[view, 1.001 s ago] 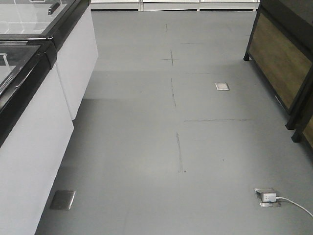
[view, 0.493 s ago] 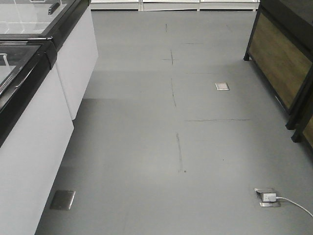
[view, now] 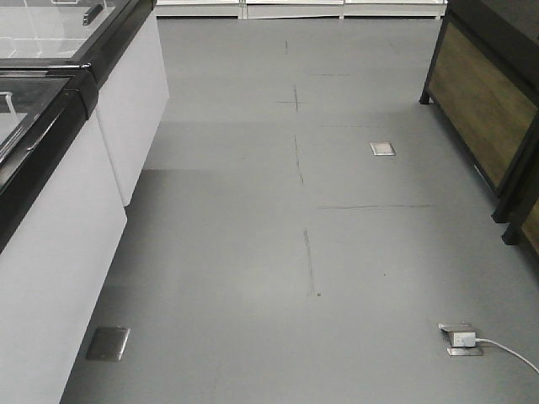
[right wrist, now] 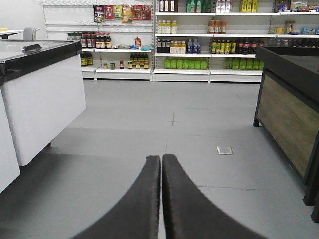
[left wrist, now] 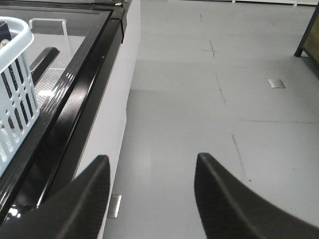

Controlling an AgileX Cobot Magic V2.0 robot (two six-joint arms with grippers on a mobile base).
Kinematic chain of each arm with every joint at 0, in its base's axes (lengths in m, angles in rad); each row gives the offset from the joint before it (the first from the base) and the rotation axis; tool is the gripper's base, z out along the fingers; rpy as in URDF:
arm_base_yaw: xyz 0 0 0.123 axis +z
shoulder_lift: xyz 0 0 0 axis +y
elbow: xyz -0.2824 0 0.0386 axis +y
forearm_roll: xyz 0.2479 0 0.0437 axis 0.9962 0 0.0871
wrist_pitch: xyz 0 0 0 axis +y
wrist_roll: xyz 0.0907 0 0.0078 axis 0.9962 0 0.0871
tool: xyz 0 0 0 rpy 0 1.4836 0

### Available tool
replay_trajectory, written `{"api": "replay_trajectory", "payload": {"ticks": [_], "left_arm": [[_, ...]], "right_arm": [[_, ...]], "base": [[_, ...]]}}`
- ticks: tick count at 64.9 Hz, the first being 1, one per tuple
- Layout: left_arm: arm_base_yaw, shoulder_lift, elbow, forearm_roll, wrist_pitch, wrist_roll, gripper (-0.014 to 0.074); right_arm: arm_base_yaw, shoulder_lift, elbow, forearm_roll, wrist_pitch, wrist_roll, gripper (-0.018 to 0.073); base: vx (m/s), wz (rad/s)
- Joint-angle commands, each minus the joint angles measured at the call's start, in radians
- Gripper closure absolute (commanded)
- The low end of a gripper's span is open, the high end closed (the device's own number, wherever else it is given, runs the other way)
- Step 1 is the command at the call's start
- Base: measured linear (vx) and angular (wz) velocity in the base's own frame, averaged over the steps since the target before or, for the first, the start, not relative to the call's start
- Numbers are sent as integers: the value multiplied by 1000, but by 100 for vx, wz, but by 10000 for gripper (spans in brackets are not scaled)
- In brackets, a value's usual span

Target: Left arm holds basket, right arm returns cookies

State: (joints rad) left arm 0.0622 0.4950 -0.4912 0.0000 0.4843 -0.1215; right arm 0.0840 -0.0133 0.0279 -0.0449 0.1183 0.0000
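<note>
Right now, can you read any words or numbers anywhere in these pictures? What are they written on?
No text can be read.
Bottles on the shop shelves: labels too small and blurred.
Snack bags up top: print blurred.
Basket, freezer, floor: no writing shows.

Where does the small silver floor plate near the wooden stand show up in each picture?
Front view: floor plate, upper right of centre.
Left wrist view: floor plate, far right, upper third.
Right wrist view: floor plate, right of centre, below mid-height.
Shared landmark: white freezer on the left.
</note>
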Motion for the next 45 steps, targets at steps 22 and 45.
{"api": "replay_trajectory", "payload": {"ticks": [22, 45], "left_arm": [[0, 122, -162, -22, 128, -136, 216], [2, 453, -493, -279, 318, -47, 216]], "right_arm": [[-3, -9, 2, -4, -75, 0, 567], [-3, -9, 2, -4, -75, 0, 567]], "base": [[0, 0], [0, 0]]}}
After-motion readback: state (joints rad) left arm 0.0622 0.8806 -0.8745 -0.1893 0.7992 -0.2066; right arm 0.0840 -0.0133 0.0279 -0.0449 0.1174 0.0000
